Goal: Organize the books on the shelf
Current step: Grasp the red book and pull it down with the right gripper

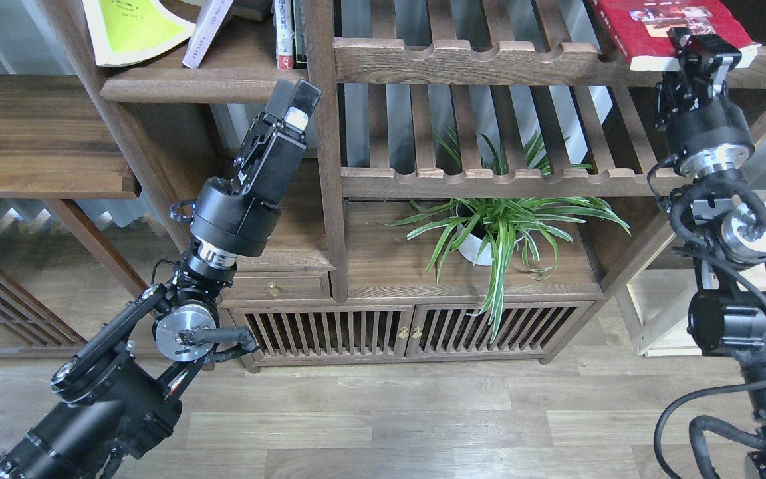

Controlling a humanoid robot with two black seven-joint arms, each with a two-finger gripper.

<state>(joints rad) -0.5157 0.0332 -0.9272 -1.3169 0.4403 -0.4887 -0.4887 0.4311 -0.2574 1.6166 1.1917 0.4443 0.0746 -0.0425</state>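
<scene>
We are gripping the dark red book (655, 26) with our right gripper (705, 50) on the slatted rack (463, 63); our left gripper (293, 106) is hovering beside the rack.

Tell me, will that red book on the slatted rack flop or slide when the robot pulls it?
The red book looks thick, so it is unlikely to sag where it overhangs the slatted rack. Its cover looks glossy, so it could slide easily. The right gripper is at its white edge; I cannot tell how firmly.
</scene>
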